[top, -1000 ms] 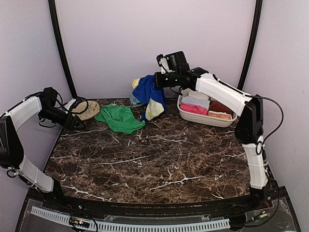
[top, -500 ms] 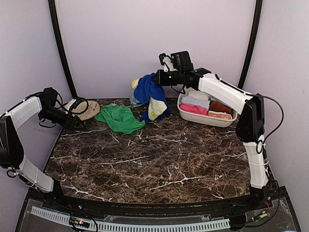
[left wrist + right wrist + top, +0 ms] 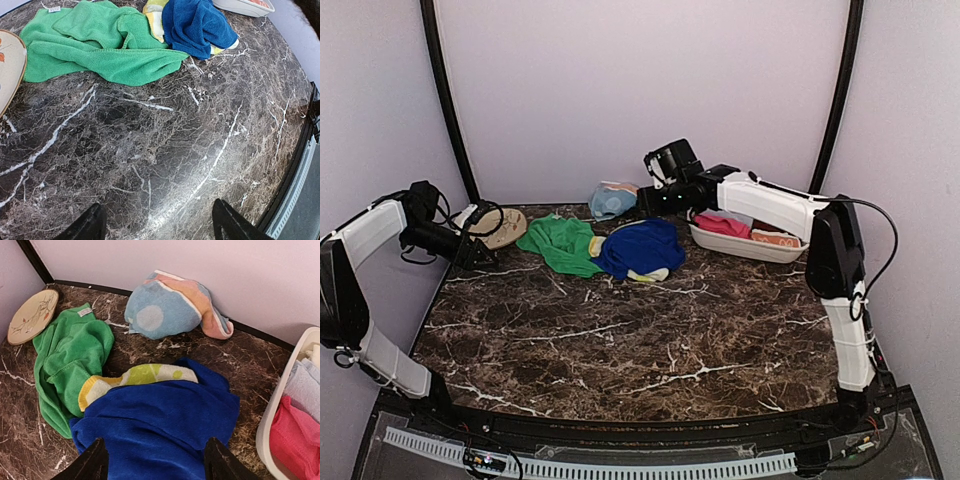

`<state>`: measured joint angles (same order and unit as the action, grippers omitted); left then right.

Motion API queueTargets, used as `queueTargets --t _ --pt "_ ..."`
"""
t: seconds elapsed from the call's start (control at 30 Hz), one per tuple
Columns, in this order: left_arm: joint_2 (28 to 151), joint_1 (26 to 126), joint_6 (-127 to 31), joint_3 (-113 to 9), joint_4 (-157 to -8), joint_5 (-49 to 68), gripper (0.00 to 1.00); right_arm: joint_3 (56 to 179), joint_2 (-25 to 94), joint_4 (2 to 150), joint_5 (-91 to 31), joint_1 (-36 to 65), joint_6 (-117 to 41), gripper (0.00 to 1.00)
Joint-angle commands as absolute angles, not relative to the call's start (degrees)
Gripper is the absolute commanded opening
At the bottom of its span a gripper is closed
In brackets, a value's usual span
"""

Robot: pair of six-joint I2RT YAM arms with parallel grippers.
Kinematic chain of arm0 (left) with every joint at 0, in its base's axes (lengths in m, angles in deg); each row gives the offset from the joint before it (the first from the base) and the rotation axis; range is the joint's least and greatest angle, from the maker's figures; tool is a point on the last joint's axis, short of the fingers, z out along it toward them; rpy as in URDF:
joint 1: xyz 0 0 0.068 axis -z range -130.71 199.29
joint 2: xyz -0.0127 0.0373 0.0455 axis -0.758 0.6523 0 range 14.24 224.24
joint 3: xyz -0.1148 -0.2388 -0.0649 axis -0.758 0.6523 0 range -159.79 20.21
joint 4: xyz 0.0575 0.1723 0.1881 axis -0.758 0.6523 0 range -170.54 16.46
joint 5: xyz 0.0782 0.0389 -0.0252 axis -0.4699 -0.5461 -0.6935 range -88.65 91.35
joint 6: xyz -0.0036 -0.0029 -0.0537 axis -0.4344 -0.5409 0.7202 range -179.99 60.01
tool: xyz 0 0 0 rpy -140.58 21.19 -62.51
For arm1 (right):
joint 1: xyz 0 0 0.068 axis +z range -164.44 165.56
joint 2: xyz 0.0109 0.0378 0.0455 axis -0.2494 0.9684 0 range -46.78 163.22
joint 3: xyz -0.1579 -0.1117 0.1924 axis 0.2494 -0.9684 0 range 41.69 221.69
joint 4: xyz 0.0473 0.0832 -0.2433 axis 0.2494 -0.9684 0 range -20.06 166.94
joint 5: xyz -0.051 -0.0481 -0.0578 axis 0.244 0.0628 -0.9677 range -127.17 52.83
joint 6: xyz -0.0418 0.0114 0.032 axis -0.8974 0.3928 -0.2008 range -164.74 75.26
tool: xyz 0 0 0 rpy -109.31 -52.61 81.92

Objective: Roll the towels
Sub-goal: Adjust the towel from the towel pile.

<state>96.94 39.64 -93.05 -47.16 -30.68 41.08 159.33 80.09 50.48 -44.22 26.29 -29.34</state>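
A royal blue towel (image 3: 640,247) lies crumpled on the marble table, on top of a pale yellow-green patterned towel (image 3: 145,376). A green towel (image 3: 563,245) lies spread just to its left, touching it. A light blue towel (image 3: 611,199) sits against the back wall. My right gripper (image 3: 648,200) hovers open above the blue towel (image 3: 160,430) with nothing between its fingers. My left gripper (image 3: 480,256) stands open over bare marble at the far left (image 3: 157,225), well short of the green towel (image 3: 100,45).
A white oval basin (image 3: 745,247) at the back right holds rolled towels, a pink one (image 3: 295,435) among them. A tan patterned disc (image 3: 500,226) lies at the back left beside the green towel. The back wall stands close behind the towels.
The right gripper opened and let go of the blue and yellow-green towels, which dropped onto the table beside the green one. Its arm came lower. The left arm has not moved.
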Motion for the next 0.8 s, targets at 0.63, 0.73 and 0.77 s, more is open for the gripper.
queueTargets --t 0.63,0.73,0.77 --pt "97.6 39.4 -94.1 -46.4 -29.5 42.2 0.74 167.1 91.9 47.9 -55.7 35.5 -36.6 0.18" --pt "97.6 39.4 -94.2 -46.5 -29.4 42.2 0.74 167.6 90.6 48.9 -55.5 34.7 -36.4 0.0" --pt "97.7 39.4 -94.1 -46.6 -29.4 42.2 0.73 167.7 89.9 49.4 -55.3 34.5 -36.3 0.0"
